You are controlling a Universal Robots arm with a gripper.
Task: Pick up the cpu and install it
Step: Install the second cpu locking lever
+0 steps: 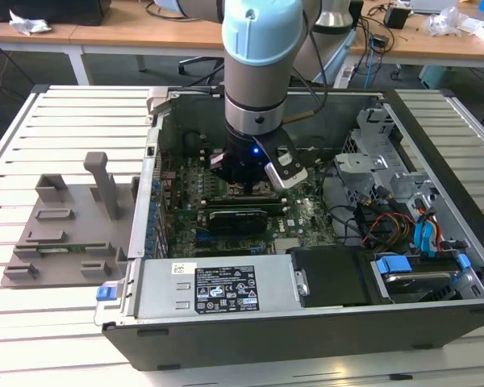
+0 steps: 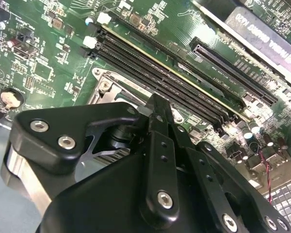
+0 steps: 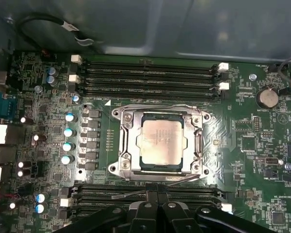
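Observation:
The cpu (image 3: 161,141), a flat square chip with a silver-grey top, lies inside the metal socket frame (image 3: 123,148) on the green motherboard (image 3: 242,145), seen in the first wrist view. My gripper (image 3: 156,194) hangs just beside the socket's edge, over the memory slots, with its black fingers together and nothing between them. In the exterior view the gripper (image 1: 246,184) is low inside the open computer case, above the board. In the second wrist view the gripper (image 2: 155,102) partly covers the socket frame (image 2: 104,90).
A grey plastic holder tray (image 1: 64,230) sits on the slatted table at the exterior view's left of the case. Memory slots (image 3: 145,73) flank the socket. A black expansion card (image 1: 238,218), cables (image 1: 391,222) and drive bays (image 1: 419,270) crowd the case.

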